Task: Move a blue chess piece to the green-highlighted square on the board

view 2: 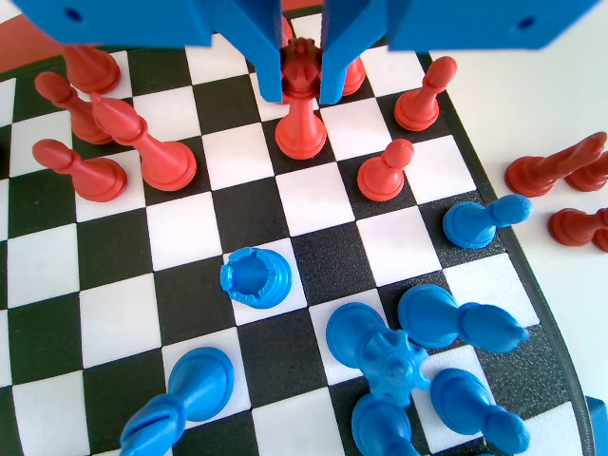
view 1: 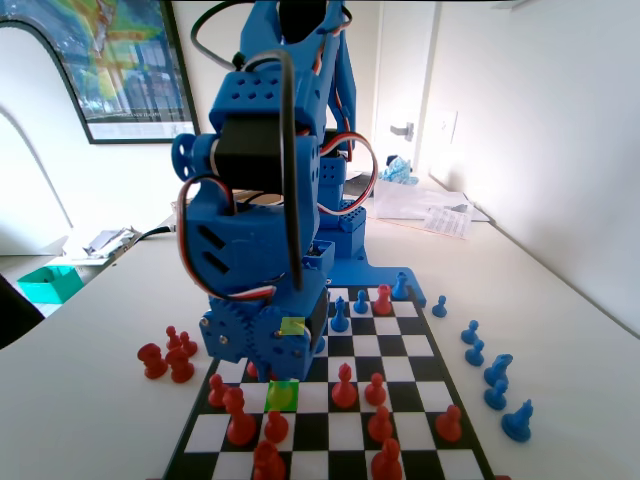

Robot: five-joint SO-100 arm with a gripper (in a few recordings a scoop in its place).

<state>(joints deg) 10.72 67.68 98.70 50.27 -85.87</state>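
Observation:
My gripper (view 2: 300,95) hangs low at the top of the wrist view. Its jaws stand close against both sides of the crowned head of a tall red piece (view 2: 300,128), which stands upright on a black square of the board (view 2: 313,195). A blue chess piece, a pawn (view 2: 480,220), stands upright near the board's right edge, well below and right of the jaws. In the fixed view the gripper (view 1: 266,358) has its tips at the green-highlighted square (view 1: 283,394).
Red pieces (view 2: 142,157) crowd the squares left and right of the jaws. A blue rook (view 2: 254,278) and taller blue pieces (view 2: 389,356) stand lower in the wrist view. Loose blue pawns (view 1: 474,352) and red pieces (view 1: 165,358) lie on the table beside the board.

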